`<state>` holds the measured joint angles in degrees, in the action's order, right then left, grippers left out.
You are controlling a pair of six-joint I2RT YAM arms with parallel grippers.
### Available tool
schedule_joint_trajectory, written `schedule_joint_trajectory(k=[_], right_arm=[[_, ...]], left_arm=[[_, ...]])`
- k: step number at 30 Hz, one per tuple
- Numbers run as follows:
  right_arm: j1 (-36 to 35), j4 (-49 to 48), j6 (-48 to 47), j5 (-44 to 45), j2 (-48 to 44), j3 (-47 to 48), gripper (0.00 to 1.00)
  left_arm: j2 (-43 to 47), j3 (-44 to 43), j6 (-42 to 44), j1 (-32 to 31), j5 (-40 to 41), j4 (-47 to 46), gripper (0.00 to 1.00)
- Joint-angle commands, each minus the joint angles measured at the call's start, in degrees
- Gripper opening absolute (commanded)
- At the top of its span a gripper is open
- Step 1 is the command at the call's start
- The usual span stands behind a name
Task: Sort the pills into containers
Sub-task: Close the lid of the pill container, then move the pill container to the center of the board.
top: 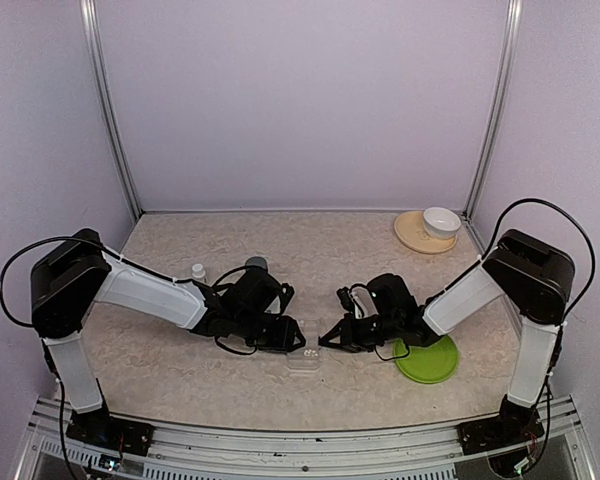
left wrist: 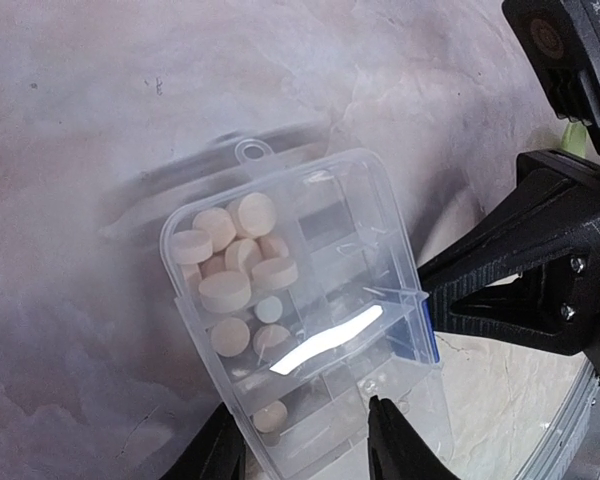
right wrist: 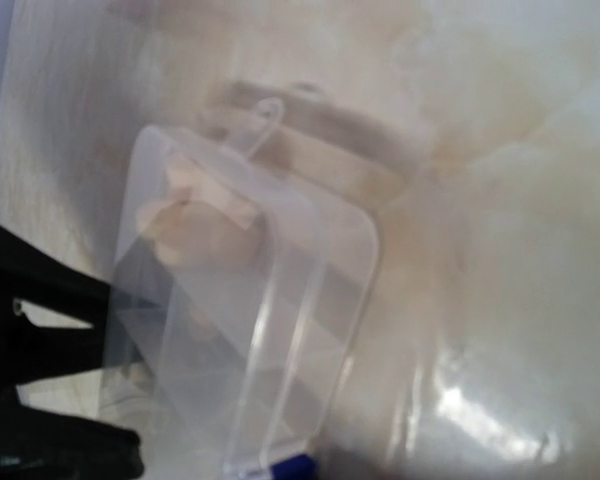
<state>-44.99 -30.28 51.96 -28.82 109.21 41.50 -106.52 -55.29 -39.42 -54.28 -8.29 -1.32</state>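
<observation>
The clear container [top: 304,361] lies between both arms at the table's front centre. In the left wrist view the container [left wrist: 310,300] holds several round, pale pills [left wrist: 227,262] in its far compartments, with single pills in nearer ones. My left gripper [left wrist: 305,442] is open, and its black fingers [left wrist: 395,448] straddle the box's near end. My right gripper [left wrist: 432,296] is shut, and its tip rests against the box's right edge by a blue tab. From above the left gripper [top: 296,338] and right gripper [top: 327,338] nearly meet. The right wrist view is blurred and shows the container [right wrist: 230,330].
A green disc [top: 428,360] lies under the right arm. At the back right a white bowl [top: 441,220] sits on a beige plate [top: 416,236]. A small white bottle [top: 198,272] and a grey-capped bottle [top: 256,265] stand behind the left arm.
</observation>
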Motion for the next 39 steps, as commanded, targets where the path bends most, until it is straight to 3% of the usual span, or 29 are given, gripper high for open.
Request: schedule_joint_trajectory(k=[1, 5, 12, 16, 21, 27, 34, 39], right_arm=[[-2.16, 2.93, -2.14, 0.08, -0.16, 1.04, 0.0], [-1.85, 6.04, -3.97, 1.48, -2.87, 1.13, 0.01], [-1.78, 12.14, -8.34, 4.91, -8.65, 1.02, 0.29], [-1.85, 15.11, -10.79, 6.67, -11.76, 0.39, 0.37], [-1.92, 16.3, -14.42, 7.38, -14.81, -1.3, 0.38], [-1.91, 17.34, -15.75, 8.5, -16.58, -2.71, 0.32], [-4.57, 17.75, -21.09, 6.87, -13.98, -0.1, 0.31], [-5.64, 16.8, -21.86, 7.61, -12.25, -0.38, 0.32]], left_arm=[[-1.92, 0.88, 0.36, -0.44, -1.86, -0.21, 0.42], [-1.68, 0.6, 1.18, 0.24, -1.17, 0.23, 0.43], [-1.29, -0.91, 2.98, 1.43, -0.12, 1.14, 0.53], [-0.27, -1.83, 4.26, 1.85, 1.14, 1.72, 0.6], [0.17, -2.87, 4.78, 1.99, 1.04, 2.46, 0.63], [-1.66, -4.6, 5.34, 1.18, 1.13, 4.58, 0.63], [-1.56, -4.77, 5.97, 0.56, 1.76, 4.82, 0.67], [-3.25, -5.73, 6.4, 0.6, -2.58, 1.38, 0.68]])
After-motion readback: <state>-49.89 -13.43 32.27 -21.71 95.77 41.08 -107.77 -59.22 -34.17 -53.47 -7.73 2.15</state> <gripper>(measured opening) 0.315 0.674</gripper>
